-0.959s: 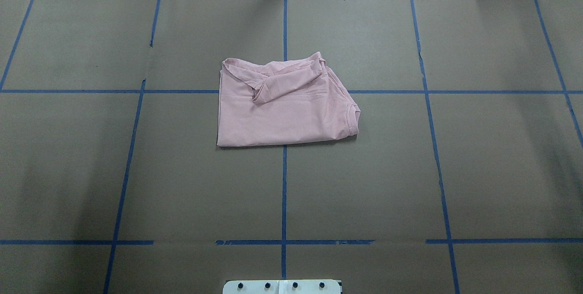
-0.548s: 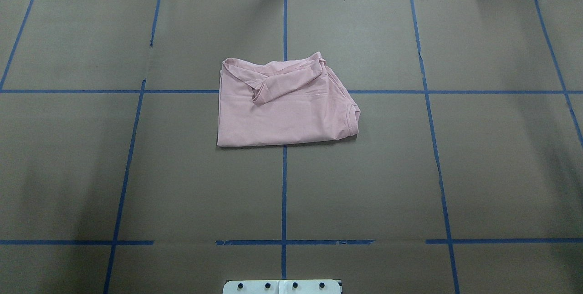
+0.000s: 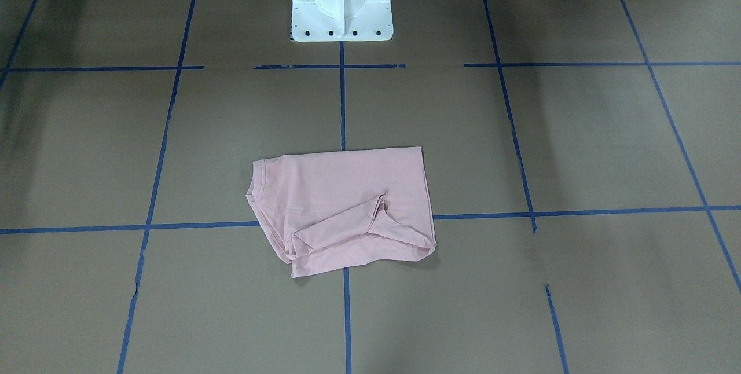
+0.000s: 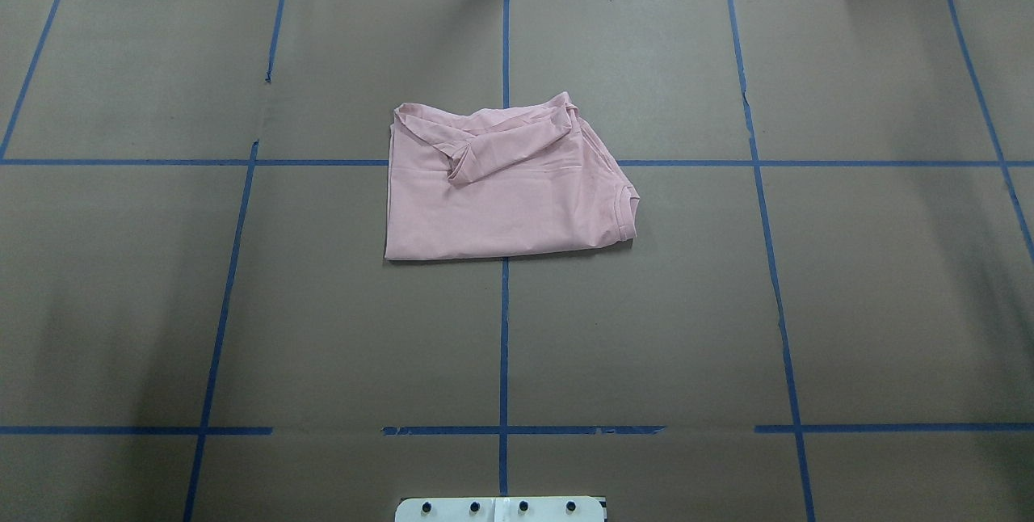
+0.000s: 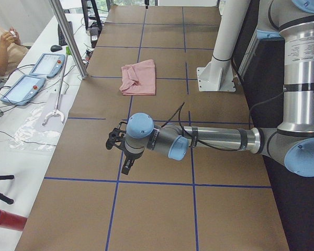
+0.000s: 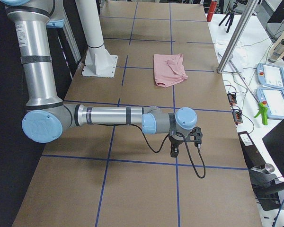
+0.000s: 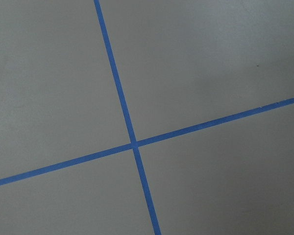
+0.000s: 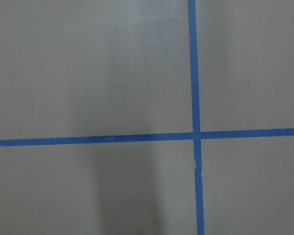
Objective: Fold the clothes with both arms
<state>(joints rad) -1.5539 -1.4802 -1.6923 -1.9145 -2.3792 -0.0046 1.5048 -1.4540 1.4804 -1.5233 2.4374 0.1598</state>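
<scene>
Overhead exterior view, starting at the surface's near edge: the white base plate [image 4: 501, 508] sits there, with bare brown paper and blue tape lines [image 4: 504, 328] beyond it. Neither arm shows in this view. From the side cameras, the left arm [image 5: 220, 138] is raised over the surface's left end and the right arm [image 6: 113, 115] raised over its right end. Both are well apart from the garment. Their jaws show only in those side views, and both are open. Nothing hangs from either. Both wrist cameras see only paper and a tape crossing.

Farther out, near the middle of the surface and across the centre tape line, lies the T-shirt [image 4: 501, 199]. It is a compact, roughly rectangular bundle, plain pink side up, with the collar [image 4: 628, 211] at its right edge. A sleeve [image 4: 505, 152] lies loosely across its rumpled far part.

The folding looks essentially done. At most, that loose sleeve and the uneven far edge could be tidied.
</scene>
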